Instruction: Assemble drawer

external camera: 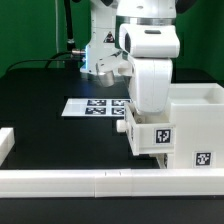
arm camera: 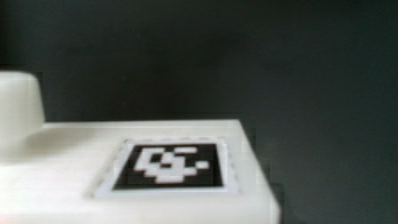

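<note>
My gripper (external camera: 148, 116) comes down from above onto a small white drawer tray (external camera: 150, 138). Its fingertips are hidden behind the hand and the tray. The tray has a square tag on its near face and a knob (external camera: 122, 127) pointing to the exterior view's left. It sits against the open side of the tall white housing (external camera: 197, 120), which carries its own tag low on the front. In the wrist view the tray (arm camera: 71, 150) fills the lower part very close, with a tag (arm camera: 169, 165) and the knob (arm camera: 15, 100). No fingers show there. The second tray is partly in view below the first in the exterior view.
The marker board (external camera: 98, 106) lies flat on the black table behind the tray. A low white rail (external camera: 90, 181) runs along the front edge and another (external camera: 5, 145) stands at the left. The arm's base and cables are at the back.
</note>
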`<action>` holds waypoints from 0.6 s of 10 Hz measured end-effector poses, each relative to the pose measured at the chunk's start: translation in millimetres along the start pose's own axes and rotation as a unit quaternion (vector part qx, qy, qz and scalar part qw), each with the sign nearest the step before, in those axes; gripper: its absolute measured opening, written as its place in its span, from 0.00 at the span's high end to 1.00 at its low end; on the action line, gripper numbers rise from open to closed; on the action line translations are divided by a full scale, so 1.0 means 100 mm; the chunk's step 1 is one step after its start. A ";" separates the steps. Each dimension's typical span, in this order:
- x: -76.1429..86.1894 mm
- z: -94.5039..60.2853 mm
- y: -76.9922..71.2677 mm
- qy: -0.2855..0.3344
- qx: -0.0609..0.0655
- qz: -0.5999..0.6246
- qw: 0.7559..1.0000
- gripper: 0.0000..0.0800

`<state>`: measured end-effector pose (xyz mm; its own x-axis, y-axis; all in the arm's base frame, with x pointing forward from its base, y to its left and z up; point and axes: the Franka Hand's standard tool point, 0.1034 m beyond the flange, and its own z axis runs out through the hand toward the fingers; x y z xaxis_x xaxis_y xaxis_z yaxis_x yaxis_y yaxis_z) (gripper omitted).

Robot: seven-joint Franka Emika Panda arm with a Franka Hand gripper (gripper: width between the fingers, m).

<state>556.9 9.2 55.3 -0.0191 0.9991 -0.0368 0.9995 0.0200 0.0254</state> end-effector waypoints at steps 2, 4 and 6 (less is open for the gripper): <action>0.00 -0.02 0.00 -0.001 0.000 0.001 1.000 0.82; -0.02 -0.17 0.05 -0.004 -0.007 0.002 1.000 0.64; -0.04 -0.37 0.09 -0.012 -0.002 0.003 1.000 0.42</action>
<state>564.9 7.2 93.1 -0.0127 0.9981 -0.0597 0.9994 0.0145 0.0301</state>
